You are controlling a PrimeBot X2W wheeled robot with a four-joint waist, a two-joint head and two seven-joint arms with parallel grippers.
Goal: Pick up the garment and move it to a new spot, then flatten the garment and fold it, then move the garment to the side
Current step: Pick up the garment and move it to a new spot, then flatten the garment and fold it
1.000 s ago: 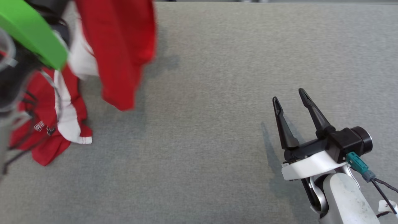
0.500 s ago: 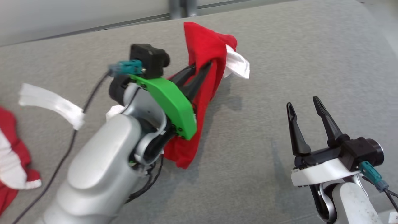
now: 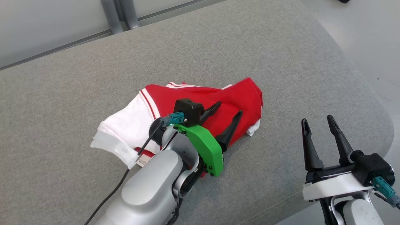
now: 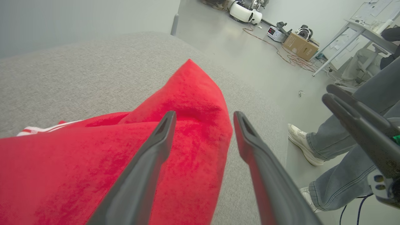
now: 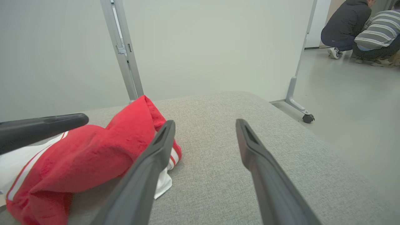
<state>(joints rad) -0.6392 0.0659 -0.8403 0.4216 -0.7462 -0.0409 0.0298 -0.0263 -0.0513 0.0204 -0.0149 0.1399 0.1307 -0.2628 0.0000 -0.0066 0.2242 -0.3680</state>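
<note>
**Left gripper** (image 3: 229, 107): fingers apart, nothing between them. It is poised over the red part of the garment; whether it touches the cloth cannot be told. In the left wrist view the left finger lies across red cloth, the right one across grey cushion. Green bracket (image 3: 203, 147) on the wrist, with a black cable (image 3: 109, 193) trailing down the arm.

**Right gripper** (image 3: 317, 118): fingers apart and empty, tips pointing away from the robot. It is over bare cushion at the near right, beside the garment and clear of it.

**Garment** (image 3: 200, 97): red with white panels and striped trim. It lies bunched in a loose heap in the middle of the cushion, white part toward the robot's left and red part toward its right. A red corner peaks up at the far right end. A white edge shows under the red at the right side.

**Cushion** (image 3: 281, 62): grey woven cloth, broad and flat, with a rounded right corner. It bears the garment.

**Partition** (image 5: 203, 47): pale panel behind the cushion, on metal posts (image 5: 122, 47), with a caster (image 5: 307, 118) on its foot.

**Floor** (image 4: 250, 56): pale grey. On it are a cardboard box (image 4: 300, 47) and loose wires.

**Persons**: legs in jeans (image 4: 337, 140) with white shoes stand to the right of the cushion. Two people (image 5: 359, 28) crouch at the far right, beyond the partition.
</note>
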